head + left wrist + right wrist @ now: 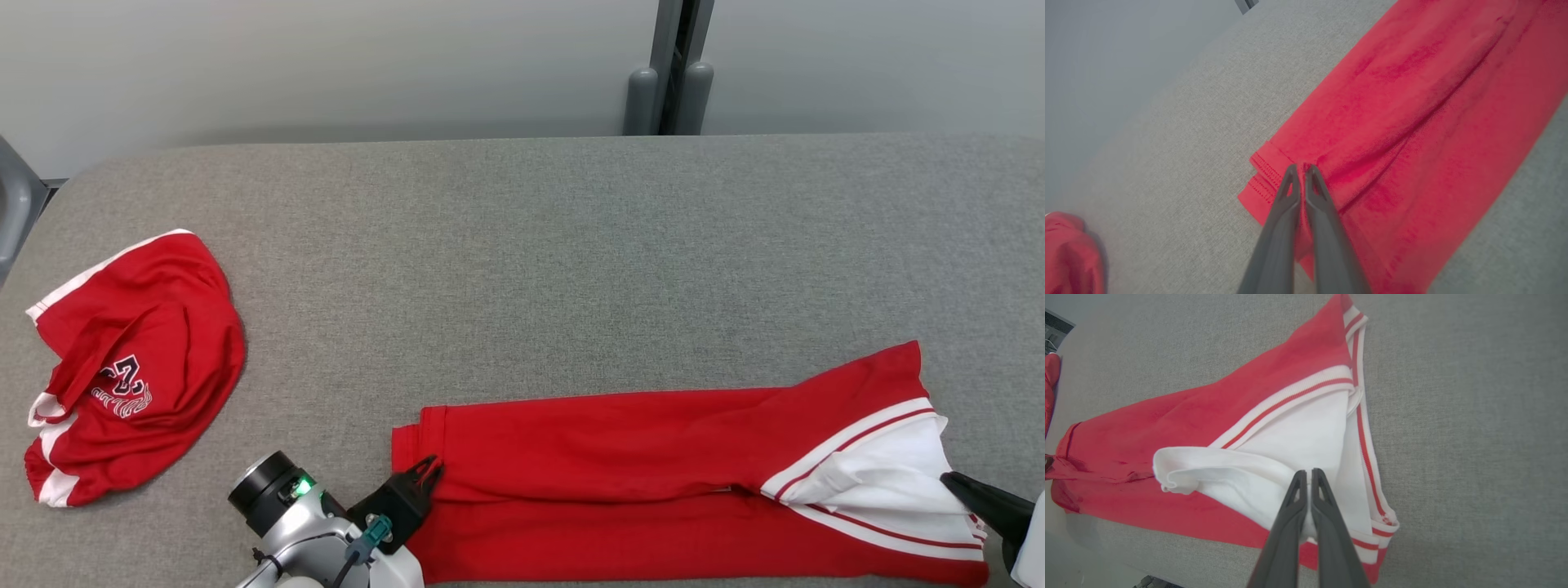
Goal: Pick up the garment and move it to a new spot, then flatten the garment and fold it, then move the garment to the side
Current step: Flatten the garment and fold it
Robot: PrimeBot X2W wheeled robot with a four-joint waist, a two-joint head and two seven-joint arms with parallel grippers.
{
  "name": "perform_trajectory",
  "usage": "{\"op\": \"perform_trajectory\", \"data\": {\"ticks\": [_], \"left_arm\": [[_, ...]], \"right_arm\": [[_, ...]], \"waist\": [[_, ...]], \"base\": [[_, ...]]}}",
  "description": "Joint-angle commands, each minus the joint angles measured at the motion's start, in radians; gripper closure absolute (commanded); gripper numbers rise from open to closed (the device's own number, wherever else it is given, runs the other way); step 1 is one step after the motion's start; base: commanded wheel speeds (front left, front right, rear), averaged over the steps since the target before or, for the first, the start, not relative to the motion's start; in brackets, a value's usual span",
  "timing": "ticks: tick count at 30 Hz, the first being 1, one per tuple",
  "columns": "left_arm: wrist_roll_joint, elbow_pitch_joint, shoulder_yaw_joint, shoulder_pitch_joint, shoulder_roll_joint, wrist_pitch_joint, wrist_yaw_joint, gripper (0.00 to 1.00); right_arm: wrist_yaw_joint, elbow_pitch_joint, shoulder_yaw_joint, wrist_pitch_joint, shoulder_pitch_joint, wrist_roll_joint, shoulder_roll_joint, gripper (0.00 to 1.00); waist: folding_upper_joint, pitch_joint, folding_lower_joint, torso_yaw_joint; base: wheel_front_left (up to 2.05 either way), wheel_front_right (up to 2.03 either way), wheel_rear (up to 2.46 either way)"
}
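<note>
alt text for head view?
A long red garment with white striped trim lies lengthwise along the near edge of a grey table, the left gripper shut on its red end and the right gripper shut on its white end. A crumpled red garment lies at the far left.

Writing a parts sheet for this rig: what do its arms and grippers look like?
Both the left gripper and right gripper have two long, dark grey, tapering fingers with a triangular cut-out near each tip. The left wrist is silver-grey, with a black cylinder, a green light and a teal plug on a dark cable.
</note>
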Motion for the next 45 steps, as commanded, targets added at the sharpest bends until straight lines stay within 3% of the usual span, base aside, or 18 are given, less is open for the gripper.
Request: {"op": "perform_trajectory", "data": {"ticks": [1,2,10,15,20,23,26,27,30,35,45], "left_arm": [[-0.013,0.003,0.007,0.017,-0.003,0.001,0.012,0.19],[-0.025,0.009,0.011,0.025,-0.006,0.010,0.014,0.00],[-0.070,-0.009,0.034,0.038,0.024,0.051,0.021,0.00],[-0.100,-0.053,0.101,0.031,0.031,0.019,0.088,0.00],[-0.184,-0.095,0.212,0.051,-0.013,-0.077,0.161,0.00],[-0.254,-0.111,0.289,0.070,-0.048,-0.161,0.181,0.00],[-0.265,-0.118,0.344,0.077,-0.081,-0.214,0.197,0.00],[-0.265,-0.118,0.344,0.077,-0.081,-0.214,0.197,0.00],[-0.231,-0.144,0.402,0.090,-0.111,-0.229,0.212,0.00],[-0.107,-0.221,0.509,0.158,-0.181,-0.228,0.193,0.00],[0.045,-0.195,0.604,0.238,-0.304,-0.229,0.093,0.00]], "right_arm": [[0.000,-0.006,-0.020,0.013,0.014,-0.015,0.016,0.00],[0.000,-0.011,-0.035,0.022,0.015,-0.025,0.030,0.00],[0.000,-0.051,-0.155,0.077,0.036,-0.154,0.083,0.00],[0.000,-0.099,-0.209,0.014,0.018,-0.237,0.134,0.00],[0.000,-0.136,-0.205,-0.191,-0.011,-0.307,0.172,0.00],[0.000,-0.133,-0.193,-0.363,-0.037,-0.336,0.184,0.00],[0.000,-0.109,-0.158,-0.535,-0.043,-0.405,0.180,0.00],[0.000,-0.109,-0.158,-0.535,-0.043,-0.405,0.180,0.00],[0.000,-0.063,-0.126,-0.684,-0.050,-0.465,0.194,0.00],[0.000,0.064,-0.109,-0.790,-0.066,-0.514,0.246,0.00],[0.000,0.294,-0.071,-0.813,-0.091,-0.461,0.310,0.00]], "waist": [[0.0000,0.001,0.0000,-0.001],[0.0000,0.001,0.0000,-0.001],[0.0000,-0.007,0.0000,0.000],[0.0000,-0.014,0.0000,0.002],[0.0000,-0.014,0.0000,-0.001],[0.0000,-0.013,0.0000,-0.007],[0.0000,-0.009,0.0000,-0.014],[0.0000,-0.009,0.0000,-0.014],[0.0000,-0.005,0.0000,-0.021],[0.0000,0.002,0.0000,-0.029],[0.0000,0.024,0.0000,-0.023]], "base": [[0.00,0.00,0.00],[0.00,0.00,0.00],[0.00,0.00,0.00],[0.00,0.00,0.00],[0.00,0.00,0.00],[0.00,0.00,0.00],[0.00,0.00,0.00],[0.00,0.00,0.00],[0.00,0.00,0.00],[0.00,0.00,0.00],[0.00,0.00,0.00]]}}
